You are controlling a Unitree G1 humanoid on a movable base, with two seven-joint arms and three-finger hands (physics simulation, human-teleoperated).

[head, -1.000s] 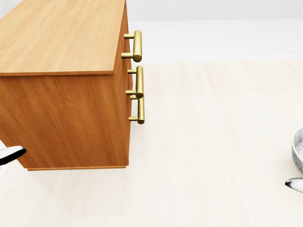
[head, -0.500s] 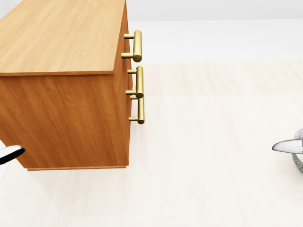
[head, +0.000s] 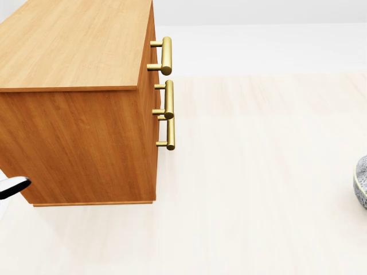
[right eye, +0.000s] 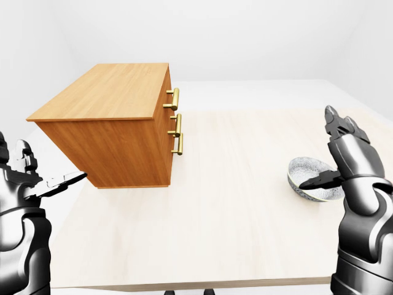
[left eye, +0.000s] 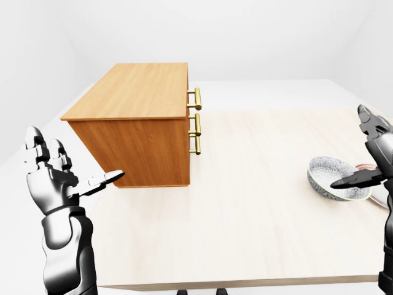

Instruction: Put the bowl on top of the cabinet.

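Observation:
A grey patterned bowl (left eye: pixel 334 177) rests on the pale table at the right of the eye views; only its edge (head: pixel 362 184) shows in the head view. The wooden cabinet (left eye: pixel 138 132) stands at the upper left, its flat top (left eye: pixel 138 89) bare and three brass handles (left eye: pixel 195 123) facing right. My right hand (right eye: pixel 319 150) is open just right of the bowl, thumb reaching across the bowl's rim and fingers raised above it. My left hand (left eye: pixel 77 161) is open at the lower left, beside the cabinet, holding nothing.
The pale wooden table (left eye: pixel 245 209) ends in a near edge along the bottom of the eye views. A thin pinkish rim (left eye: pixel 367 165) peeks out behind the bowl. White walls surround the table.
In the head view my right thumb tip rose from the lower right edge to the bowl, then left the view. The bowl, the cabinet and my left hand stayed still.

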